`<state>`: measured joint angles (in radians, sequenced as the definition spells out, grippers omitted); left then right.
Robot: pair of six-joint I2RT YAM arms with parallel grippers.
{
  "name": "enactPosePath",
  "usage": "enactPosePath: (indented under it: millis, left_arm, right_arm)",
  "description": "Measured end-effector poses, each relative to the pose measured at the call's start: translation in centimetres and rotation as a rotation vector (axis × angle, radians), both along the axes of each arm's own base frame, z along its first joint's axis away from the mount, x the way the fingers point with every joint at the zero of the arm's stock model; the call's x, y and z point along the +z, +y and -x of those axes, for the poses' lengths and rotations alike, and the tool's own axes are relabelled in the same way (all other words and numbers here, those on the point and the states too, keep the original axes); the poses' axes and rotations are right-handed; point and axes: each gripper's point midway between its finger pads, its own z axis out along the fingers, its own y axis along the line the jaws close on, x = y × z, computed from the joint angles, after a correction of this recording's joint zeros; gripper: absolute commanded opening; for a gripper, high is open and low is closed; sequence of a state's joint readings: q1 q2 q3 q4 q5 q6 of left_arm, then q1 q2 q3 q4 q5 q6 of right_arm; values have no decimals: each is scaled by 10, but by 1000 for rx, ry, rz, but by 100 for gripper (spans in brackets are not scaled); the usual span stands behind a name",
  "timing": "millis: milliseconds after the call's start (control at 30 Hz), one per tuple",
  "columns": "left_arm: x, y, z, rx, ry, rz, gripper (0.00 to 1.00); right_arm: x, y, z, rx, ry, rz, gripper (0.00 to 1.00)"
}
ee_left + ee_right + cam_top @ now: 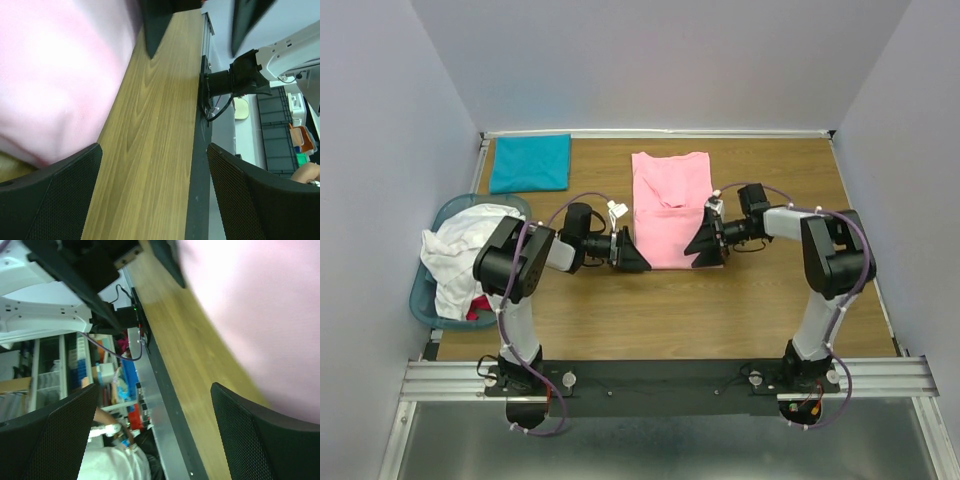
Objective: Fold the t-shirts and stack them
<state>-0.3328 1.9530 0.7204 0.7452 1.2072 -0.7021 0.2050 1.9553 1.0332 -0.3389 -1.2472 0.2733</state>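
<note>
Far left first: we see the light-blue basket (417, 298) hanging off the table's left edge, piled with crumpled white t-shirts (460, 250) that spill over its rim, and a scrap of red cloth (478, 312) showing at the near side. Beyond it, in the far left corner of the table (720, 310), the teal t-shirt (530, 163) lies folded flat, on its own.

Moving in, the left arm is bent at the elbow, its forearm low and stretched rightward. The left gripper (638, 255) sits at the near left corner of the pink t-shirt (670, 208). Its wrist view gives us both fingers (50, 200) spread wide with bare wood between them and pink cloth off to one side; nothing is clasped.

The pink t-shirt lies mid-table, a long narrow shape running far to near.

On the right, the other arm mirrors it, forearm reaching leftward. The right gripper (702, 248) is at the shirt's near right corner, fingers (260, 435) likewise wide apart and empty, the cloth's edge just beside one of them.
</note>
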Motion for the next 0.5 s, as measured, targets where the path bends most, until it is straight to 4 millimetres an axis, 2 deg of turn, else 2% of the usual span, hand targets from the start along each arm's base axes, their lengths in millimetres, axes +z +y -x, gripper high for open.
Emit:
enactPosePath:
  millis: [133, 167, 233, 300, 367, 500]
  left_arm:
    - [16, -2, 6, -7, -29, -12, 94]
    - [28, -9, 9, -23, -63, -4, 94]
    - [49, -27, 17, -74, -133, 21, 94]
    - [60, -44, 19, -101, -173, 35, 94]
    - [63, -59, 21, -123, -190, 44, 94]
    - [48, -80, 19, -120, -146, 28, 94]
  right_arm:
    - [45, 0, -5, -15, -121, -20, 100]
    - [56, 0, -6, -19, -156, -24, 100]
    - [66, 0, -7, -25, -190, -28, 100]
    - [68, -2, -9, -34, -196, -25, 100]
    - [60, -9, -12, -57, -173, -13, 100]
    - [39, -22, -19, -104, -118, 24, 100]
